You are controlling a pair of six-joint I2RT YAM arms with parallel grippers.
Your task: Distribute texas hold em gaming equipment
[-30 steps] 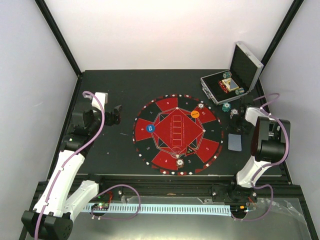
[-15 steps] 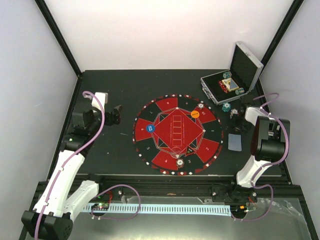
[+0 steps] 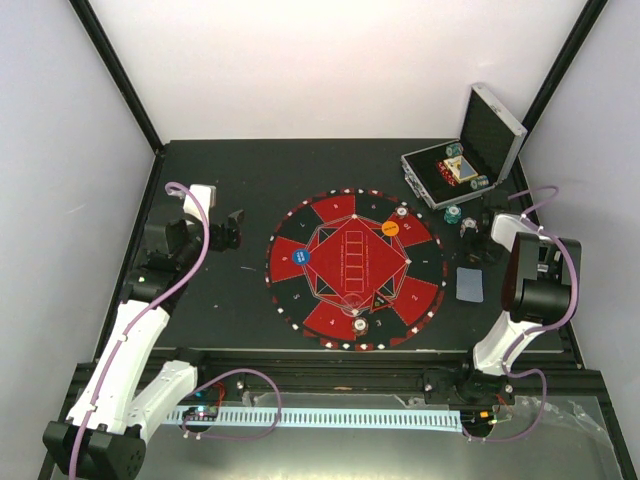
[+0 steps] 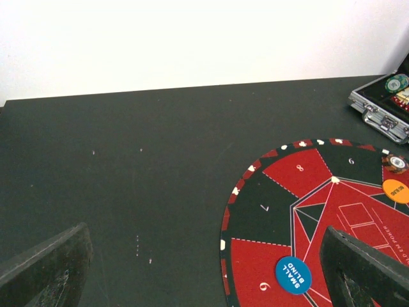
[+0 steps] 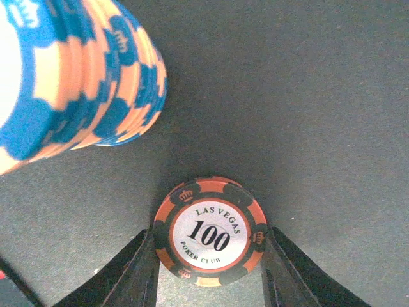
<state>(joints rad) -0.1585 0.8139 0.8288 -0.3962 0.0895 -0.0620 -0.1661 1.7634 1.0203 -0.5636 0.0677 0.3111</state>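
In the right wrist view my right gripper [image 5: 209,278] holds an orange-and-black "100" poker chip [image 5: 209,231], a finger touching each side of it, just above the dark table. A blue-and-orange chip stack [image 5: 77,77] stands close beside it. From above, the right gripper [image 3: 470,228] is right of the mat, next to a teal chip stack [image 3: 453,214]. A grey-blue card [image 3: 470,284] lies nearby. On the mat lie a blue disc [image 3: 306,256], an orange disc [image 3: 390,228], a black triangle marker [image 3: 380,300] and white-grey chips [image 3: 401,212]. My left gripper [image 3: 232,228] is open and empty, left of the mat.
The round red-and-black mat [image 3: 300,300] covers the table's middle. The open silver case [image 3: 495,125], holding more chips and cards, stands at the back right. The left wrist view shows the blue disc [image 4: 293,275], the orange disc [image 4: 397,190] and the case corner [image 4: 383,118].
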